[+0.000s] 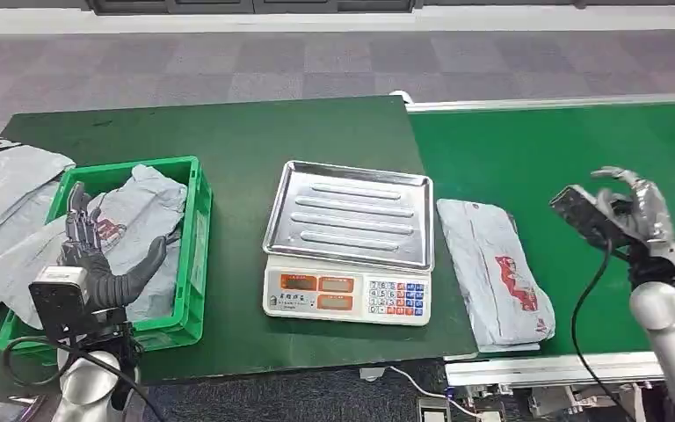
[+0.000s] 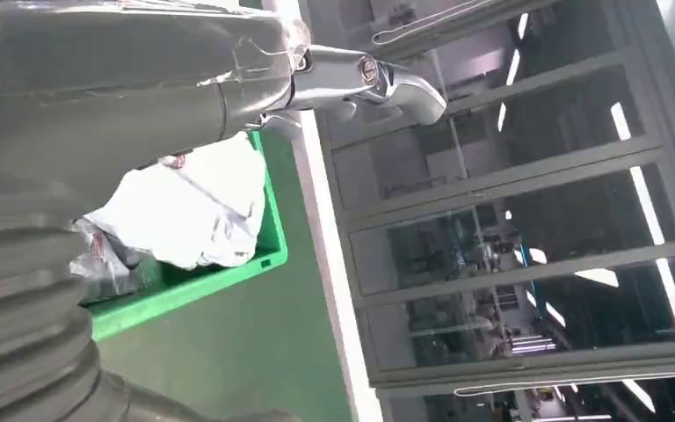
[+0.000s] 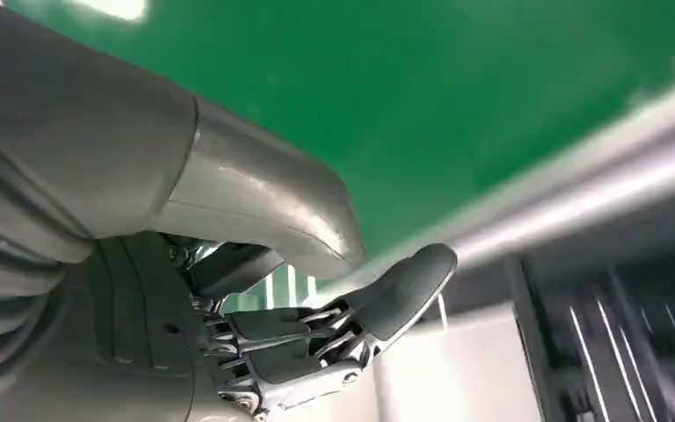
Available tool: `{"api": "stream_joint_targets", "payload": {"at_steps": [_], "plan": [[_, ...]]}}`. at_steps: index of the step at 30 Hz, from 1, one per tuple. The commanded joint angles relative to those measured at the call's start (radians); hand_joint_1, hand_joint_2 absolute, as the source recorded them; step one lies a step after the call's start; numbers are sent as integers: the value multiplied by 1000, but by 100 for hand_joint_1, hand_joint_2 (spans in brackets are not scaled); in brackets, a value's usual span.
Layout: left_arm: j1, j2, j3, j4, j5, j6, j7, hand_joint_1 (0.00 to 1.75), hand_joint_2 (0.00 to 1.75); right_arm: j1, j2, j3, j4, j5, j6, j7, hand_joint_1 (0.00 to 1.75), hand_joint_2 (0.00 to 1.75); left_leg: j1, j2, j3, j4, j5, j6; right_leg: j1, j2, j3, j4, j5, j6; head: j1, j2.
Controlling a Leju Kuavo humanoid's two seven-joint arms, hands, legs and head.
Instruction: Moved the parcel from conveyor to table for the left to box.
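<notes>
Head view: parcel on conveyor, just inside near edge. Right hand released, well apart; left hand released over crate. Your clumsy grasp risks slip floorward.

Beside the scale, silver arms end in a dark left hand and silvery right hand, black cables trailing from both wrists.

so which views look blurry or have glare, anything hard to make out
Head view: sharp, evenly lit, soft sheen on the steel tray. Left wrist view: bright ceiling strips behind glass, the hand close and soft. Right wrist view: the belt and rail blurred, a glare patch at one edge.
</notes>
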Motion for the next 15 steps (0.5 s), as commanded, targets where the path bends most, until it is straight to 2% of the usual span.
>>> {"api": "stream_joint_targets", "payload": {"at_steps": [1,3,5,8,9,15], "plan": [[-6,-18,36,20,-4,2,-1,0,175,-28,21,-89,-96,-7,5,-6,175,175,-1,2,2,-2,1,0,-1,2,1,-2,1,0,0,0],[-10,-16,32,25,-2,5,-6,0,175,-63,26,-83,-83,7,-50,-26,175,175,-1,2,2,-2,0,0,-1,2,1,-1,1,-1,0,0],[-16,-16,30,31,-2,8,-6,0,175,-103,24,-68,-81,6,-35,-19,175,175,-1,3,2,-3,1,0,-1,2,1,-2,1,-1,0,0],[-16,-16,30,31,-2,8,-6,0,175,-103,24,-68,-81,6,-35,-19,175,175,-1,4,1,-1,0,1,-1,4,-1,0,1,0,0,0],[-33,-12,20,48,-3,7,-8,0,175,-126,51,-72,-92,-15,-91,-64,175,175,-1,2,0,0,0,1,-1,2,-1,0,1,0,0,0],[-48,-10,13,65,-3,8,-8,0,175,-144,59,-55,-103,-4,-90,-43,175,175,-1,4,2,-3,1,0,-1,3,0,-1,2,0,0,0]]}}
